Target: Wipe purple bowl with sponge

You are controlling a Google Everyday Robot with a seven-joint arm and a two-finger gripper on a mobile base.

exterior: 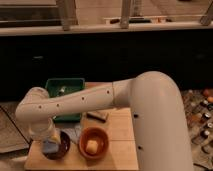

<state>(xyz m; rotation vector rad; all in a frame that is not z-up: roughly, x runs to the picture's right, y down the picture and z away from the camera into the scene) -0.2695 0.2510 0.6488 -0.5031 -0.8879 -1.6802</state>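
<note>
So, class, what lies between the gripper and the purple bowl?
The camera view shows the sponge there: the gripper hangs over the purple bowl, and the blue-and-yellow sponge sits beneath it inside the bowl.

The robot's arm has a smooth white shell, plastic by the look of it, with a soft sheen and small dark holes along it. Its gripper is down at the purple bowl near the front left corner of the table, whose top looks like pale, matt wood. That bowl is dark and glossy. The sponge in it looks soft and dull. The orange bowl beside it appears smooth and glazed. The green tray at the back left edge looks like plastic.
</note>
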